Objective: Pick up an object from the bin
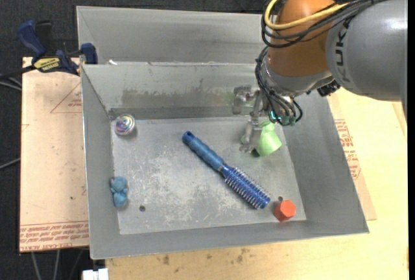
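My gripper point(249, 136) hangs low in the back right part of the bin. A light green cone-shaped thing point(268, 140) sits right against its right side, tilted; I cannot see whether it is gripped or merely touched. A blue hairbrush point(224, 170) lies diagonally on the bin floor just to the front left of the gripper, handle toward the back left, bristle head toward the front right.
A small orange block point(283, 210) rests near the front right corner, beside the brush head. A lumpy blue figure point(118, 192) lies at the front left. A shiny round ball point(124, 125) sits at the back left. The arm and its orange cover reach in from the right.
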